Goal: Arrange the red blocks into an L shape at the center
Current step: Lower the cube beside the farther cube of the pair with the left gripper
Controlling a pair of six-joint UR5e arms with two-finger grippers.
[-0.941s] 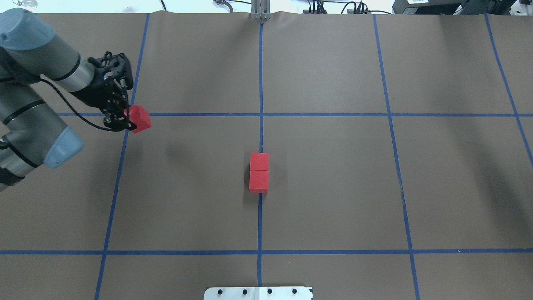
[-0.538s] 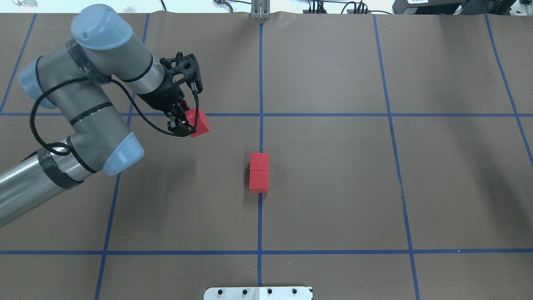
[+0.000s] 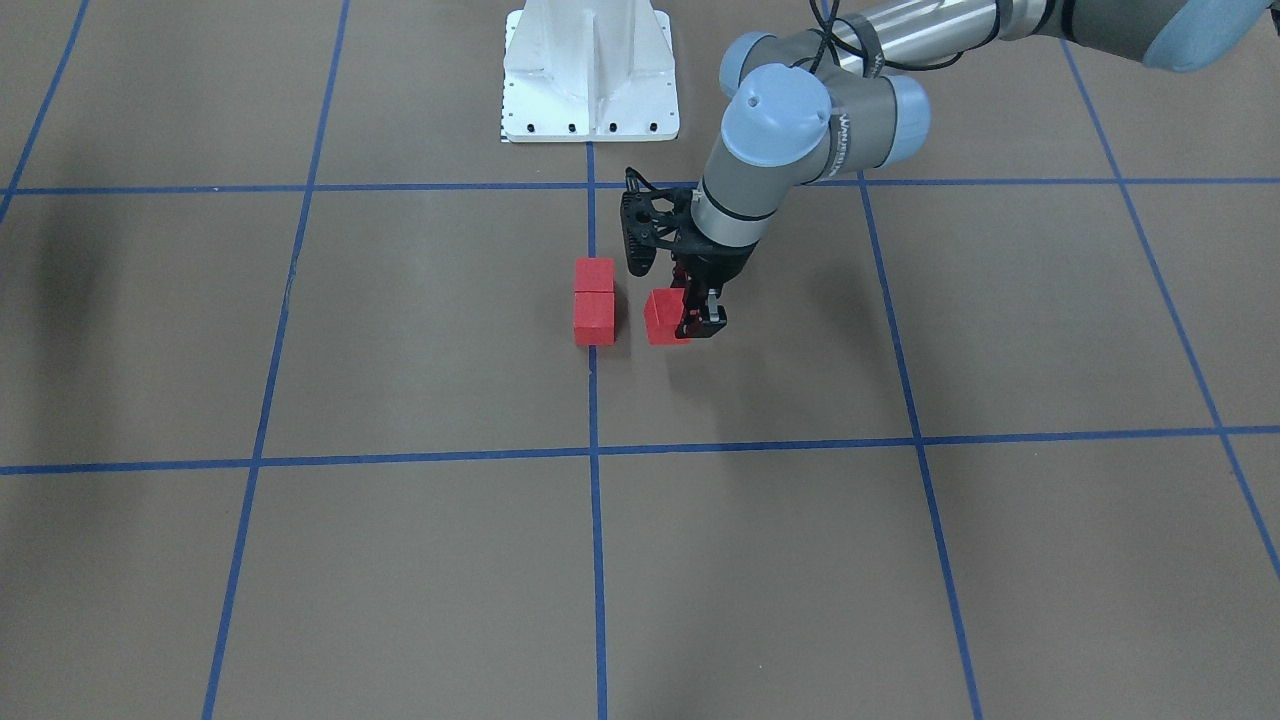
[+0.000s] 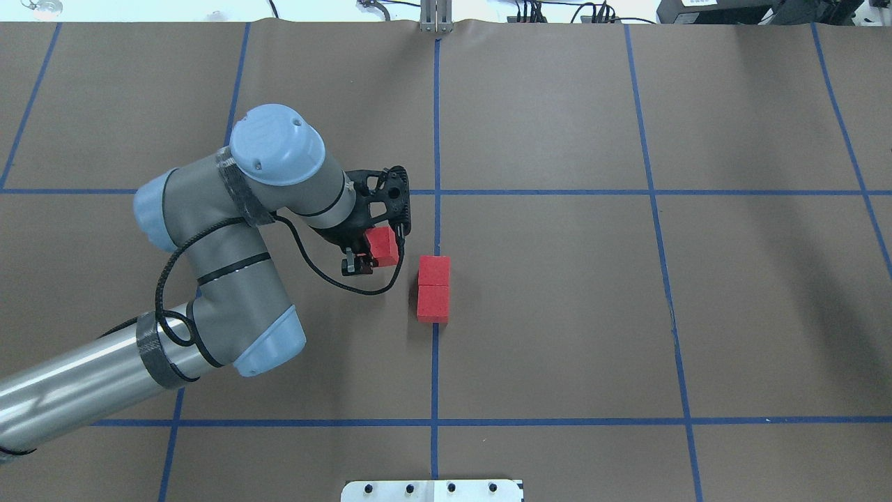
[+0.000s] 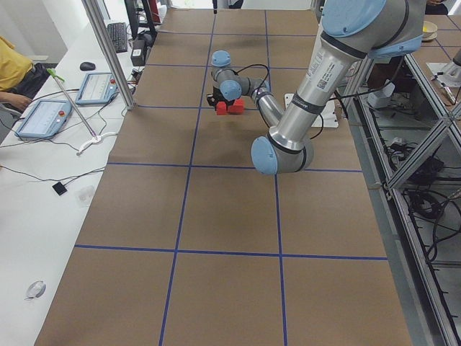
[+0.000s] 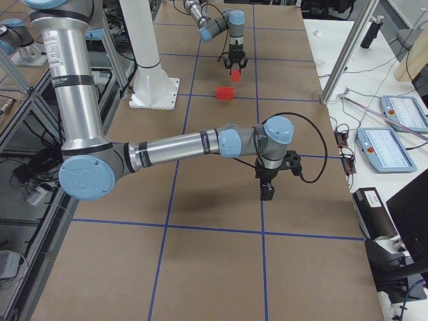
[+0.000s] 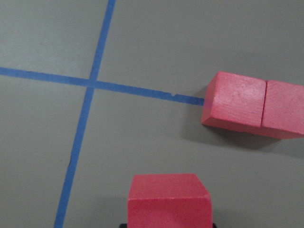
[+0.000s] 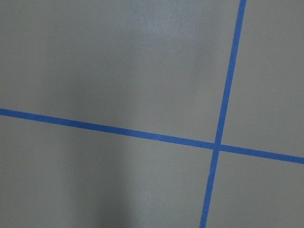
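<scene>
Red carried cube (image 4: pixel 385 244) just left of the placed pair (image 4: pixel 433 300), mid-frame.
Overhead view: left gripper (image 4: pixel 376 249) clamps the carried cube; across a narrow gap to its right, the placed pair, two touching red blocks, lies at the center (image 4: pixel 488 293), long axis up-down along the tape line (image 4: pixel 435 362). Right gripper (image 6: pixel 267 192): far off, state cannot be told.

Soft, even overhead light leaves faint shadows beside the red blocks (image 4: pixel 433 300); views mostly sharp.
</scene>
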